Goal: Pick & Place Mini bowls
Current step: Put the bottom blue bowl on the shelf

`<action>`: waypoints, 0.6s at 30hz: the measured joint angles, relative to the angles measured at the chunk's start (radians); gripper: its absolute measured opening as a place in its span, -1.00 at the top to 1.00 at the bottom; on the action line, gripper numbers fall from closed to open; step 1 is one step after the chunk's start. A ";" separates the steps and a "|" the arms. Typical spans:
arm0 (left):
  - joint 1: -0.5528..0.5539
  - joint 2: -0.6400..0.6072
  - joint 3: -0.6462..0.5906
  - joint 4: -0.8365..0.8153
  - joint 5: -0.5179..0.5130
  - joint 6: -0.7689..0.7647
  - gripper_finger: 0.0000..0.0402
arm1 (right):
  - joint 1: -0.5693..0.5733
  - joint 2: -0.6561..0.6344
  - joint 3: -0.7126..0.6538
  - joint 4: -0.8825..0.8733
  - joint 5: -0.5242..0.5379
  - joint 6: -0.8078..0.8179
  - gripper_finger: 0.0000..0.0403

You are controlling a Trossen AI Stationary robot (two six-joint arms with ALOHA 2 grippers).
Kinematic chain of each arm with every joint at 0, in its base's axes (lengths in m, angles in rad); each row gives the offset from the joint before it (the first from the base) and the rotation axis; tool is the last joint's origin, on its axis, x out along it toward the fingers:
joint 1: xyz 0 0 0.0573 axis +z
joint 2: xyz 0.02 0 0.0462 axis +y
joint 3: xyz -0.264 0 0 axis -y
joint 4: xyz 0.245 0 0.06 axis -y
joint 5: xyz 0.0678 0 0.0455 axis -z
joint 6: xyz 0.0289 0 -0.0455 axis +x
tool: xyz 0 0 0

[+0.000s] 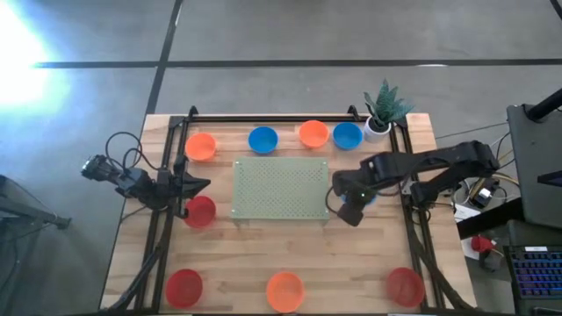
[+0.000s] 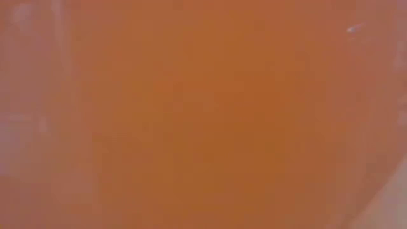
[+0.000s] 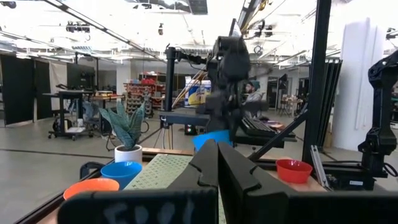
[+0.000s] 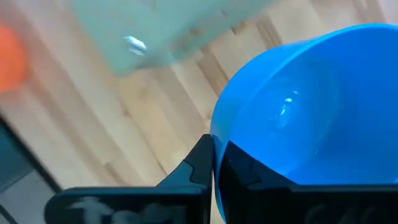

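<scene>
Blue mini bowl (image 4: 311, 106) rim betw. right gripper (image 4: 217, 163) jaws, by mat (image 1: 280, 188).

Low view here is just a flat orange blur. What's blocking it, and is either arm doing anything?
Observer: From above, an orange bowl sits at the middle of the table's front edge, probably right against that camera.
Operator: And the arms?
Observer: The right gripper is shut on the rim of a blue bowl, by the right edge of the green mat.
Operator: The left one?
Observer: The left gripper waits, shut, left of the mat, beside a red bowl.
</scene>
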 joint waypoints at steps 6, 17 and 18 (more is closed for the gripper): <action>0.000 0.003 0.000 -0.004 0.000 -0.003 1.00 | 0.000 0.049 0.131 -0.055 0.002 -0.148 0.96; 0.000 0.030 0.000 -0.003 -0.003 -0.032 1.00 | -0.027 0.268 0.360 -0.088 0.003 -0.529 0.96; 0.000 0.031 0.000 -0.002 -0.003 -0.033 1.00 | -0.027 0.287 0.375 -0.096 0.007 -0.557 0.96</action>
